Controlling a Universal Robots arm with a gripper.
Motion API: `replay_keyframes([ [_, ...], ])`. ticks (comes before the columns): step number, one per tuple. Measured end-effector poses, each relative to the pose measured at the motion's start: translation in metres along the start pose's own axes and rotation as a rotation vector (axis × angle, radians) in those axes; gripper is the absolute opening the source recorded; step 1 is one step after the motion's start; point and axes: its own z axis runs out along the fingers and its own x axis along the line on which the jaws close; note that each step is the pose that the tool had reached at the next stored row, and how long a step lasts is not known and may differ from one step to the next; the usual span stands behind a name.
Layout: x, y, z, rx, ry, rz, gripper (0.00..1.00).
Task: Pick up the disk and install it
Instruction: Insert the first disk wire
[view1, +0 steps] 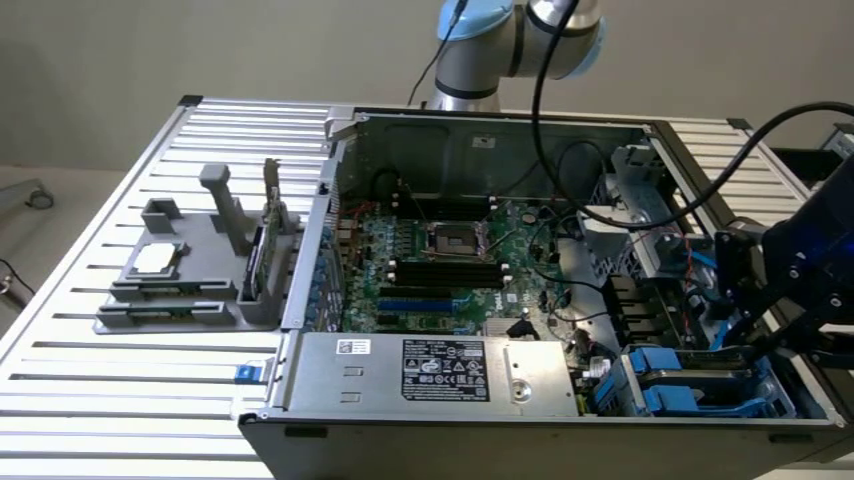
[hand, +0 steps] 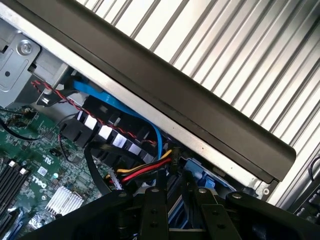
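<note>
- Gripper (hand: 177, 220), black: hangs over the open grey metal computer case (view1: 441, 150); its grip I cannot tell.
- Blue-framed silver-grey disk (hand: 200, 169) lies just below my gripper, beside red-and-yellow cables (hand: 145, 170).

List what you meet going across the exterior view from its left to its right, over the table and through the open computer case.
Grey parts stand → green motherboard → blue drive carriers → robot arm's dark wrist end.
</note>
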Motion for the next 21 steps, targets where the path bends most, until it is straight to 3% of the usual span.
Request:
replay_keyframes([
  [5, -0.001, 0.002, 0.0019, -0.0056, 0.0079, 0.012, 0.27],
  [10, -0.0019, 0.0033, 0.0035, -0.0086, 0.0197, 0.02, 0.27],
  [17, -0.0028, 0.0047, 0.0039, -0.0022, 0.0357, 0.026, 0.27],
  [21, -0.0037, 0.0061, 0.004, 0.0014, 0.0406, 0.029, 0.27],
])
